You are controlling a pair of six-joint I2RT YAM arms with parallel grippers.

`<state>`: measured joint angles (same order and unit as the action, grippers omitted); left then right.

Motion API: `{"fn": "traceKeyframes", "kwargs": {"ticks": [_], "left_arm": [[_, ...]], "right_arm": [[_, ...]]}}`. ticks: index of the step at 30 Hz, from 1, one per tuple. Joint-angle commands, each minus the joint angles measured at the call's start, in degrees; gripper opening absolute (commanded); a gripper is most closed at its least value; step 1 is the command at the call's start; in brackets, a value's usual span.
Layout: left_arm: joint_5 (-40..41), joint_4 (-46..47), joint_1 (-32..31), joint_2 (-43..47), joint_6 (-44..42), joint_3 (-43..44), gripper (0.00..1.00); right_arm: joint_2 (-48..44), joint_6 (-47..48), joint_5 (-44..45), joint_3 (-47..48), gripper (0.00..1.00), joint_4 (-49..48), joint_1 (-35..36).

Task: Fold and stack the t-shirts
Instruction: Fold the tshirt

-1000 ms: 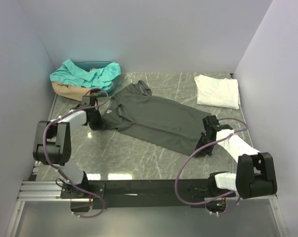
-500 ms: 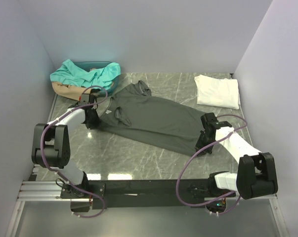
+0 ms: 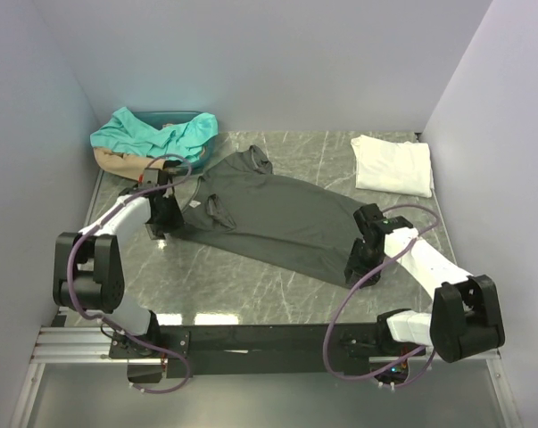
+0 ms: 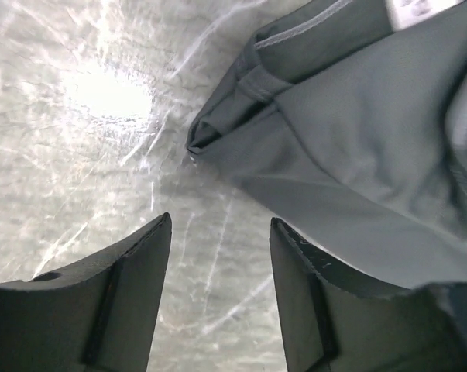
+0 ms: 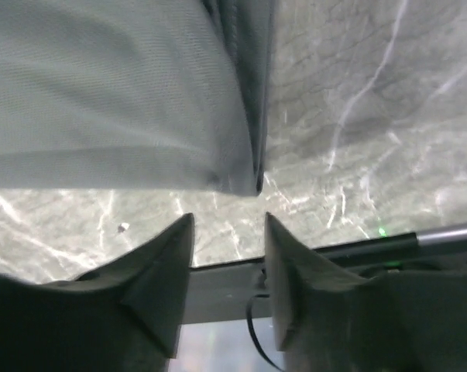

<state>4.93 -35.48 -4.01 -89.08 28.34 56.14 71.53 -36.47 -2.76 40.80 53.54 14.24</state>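
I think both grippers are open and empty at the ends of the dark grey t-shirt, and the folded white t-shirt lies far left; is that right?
Not quite: the top external view shows the folded white t-shirt at the far right. The rest stands: left gripper and right gripper are open and empty at the ends of the dark grey t-shirt.

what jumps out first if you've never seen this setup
The dark grey t-shirt lies flat and slanted across the middle of the marble table, with the left tool open by its sleeve and the right tool open by its hem corner. A folded white t-shirt sits at the far right, a teal t-shirt heaped at the far left.
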Motion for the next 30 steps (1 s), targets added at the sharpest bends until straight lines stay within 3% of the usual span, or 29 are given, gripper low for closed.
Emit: {"fn": "traceKeyframes", "kwargs": {"ticks": [1, 6, 12, 30], "left_arm": [[0.96, -2.39, -1.26, 4.26, 1.54, 4.59, 0.60], [-1.83, -2.05, -8.45, 2.86, 4.35, 8.98, 0.61], [-6.59, 2.17, -13.12, -3.37, 8.05, 10.57, 0.60], [-12.31, 7.01, -15.06, -17.97, 7.70, 19.35, 0.59]], "right_arm": [[-3.49, -0.10, 3.98, 7.69, 0.57, 4.46, 0.79], [-3.94, 2.01, 3.91, 13.87, 0.62, 3.69, 1.23], [-0.78, 1.41, -2.24, 12.91, 0.62, -3.34, 2.63], [-0.25, -1.24, -5.06, 8.95, 0.62, -8.80, 5.10]]}}
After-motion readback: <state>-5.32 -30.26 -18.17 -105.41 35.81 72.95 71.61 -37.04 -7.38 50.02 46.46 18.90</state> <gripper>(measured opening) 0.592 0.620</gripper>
